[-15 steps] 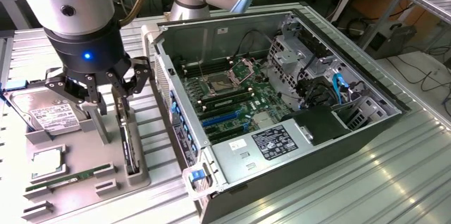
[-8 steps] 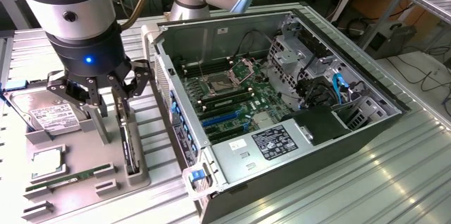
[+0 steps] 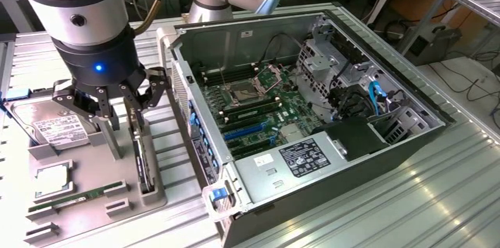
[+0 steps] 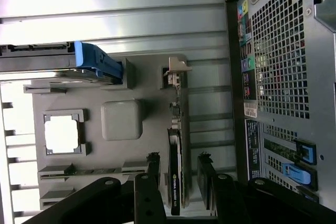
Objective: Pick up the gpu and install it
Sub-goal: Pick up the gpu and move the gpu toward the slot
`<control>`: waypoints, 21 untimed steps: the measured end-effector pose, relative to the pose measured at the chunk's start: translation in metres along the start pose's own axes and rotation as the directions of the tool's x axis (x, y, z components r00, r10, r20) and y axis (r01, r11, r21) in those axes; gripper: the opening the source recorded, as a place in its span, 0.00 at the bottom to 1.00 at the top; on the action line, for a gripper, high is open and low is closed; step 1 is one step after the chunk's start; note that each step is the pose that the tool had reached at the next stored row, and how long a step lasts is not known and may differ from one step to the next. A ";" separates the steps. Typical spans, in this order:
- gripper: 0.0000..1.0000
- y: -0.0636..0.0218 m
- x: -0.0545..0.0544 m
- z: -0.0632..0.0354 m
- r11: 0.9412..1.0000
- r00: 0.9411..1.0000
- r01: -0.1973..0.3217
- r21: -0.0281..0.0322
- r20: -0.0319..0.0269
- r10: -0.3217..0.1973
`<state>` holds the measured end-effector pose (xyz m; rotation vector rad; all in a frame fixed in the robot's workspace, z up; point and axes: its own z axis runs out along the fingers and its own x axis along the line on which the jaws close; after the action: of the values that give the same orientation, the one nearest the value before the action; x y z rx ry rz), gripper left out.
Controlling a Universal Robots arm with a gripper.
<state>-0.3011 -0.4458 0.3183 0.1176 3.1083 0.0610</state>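
An open computer case (image 3: pixel 336 201) lies on its side on a ribbed metal table (image 3: pixel 390 219), exposing its green motherboard (image 3: pixel 273 116) and processor socket (image 3: pixel 243 95). Blue cables (image 3: pixel 377 99) run inside the case. Just beside the case, on the exterior view's left, a grey parts tray (image 3: pixel 90 169) holds a white-labelled hard drive (image 3: pixel 56 128), a square silver chip (image 3: pixel 51 176) and a green memory stick (image 3: pixel 78 196).

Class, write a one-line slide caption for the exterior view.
Open gripper poised over the gpu, standing on edge in its grey holder, beside the open computer case.
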 end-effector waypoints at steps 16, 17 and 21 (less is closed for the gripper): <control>0.42 -0.0083 0.002 0.0341 1.000 1.000 0.000 0.000 -0.003 0.000; 0.42 -0.0097 0.001 0.0365 1.000 1.000 0.000 0.000 -0.003 0.000; 0.42 -0.0128 0.002 0.0444 1.000 1.000 0.000 0.000 -0.003 0.000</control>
<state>-0.3021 -0.4567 0.2734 0.1179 3.1112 0.0606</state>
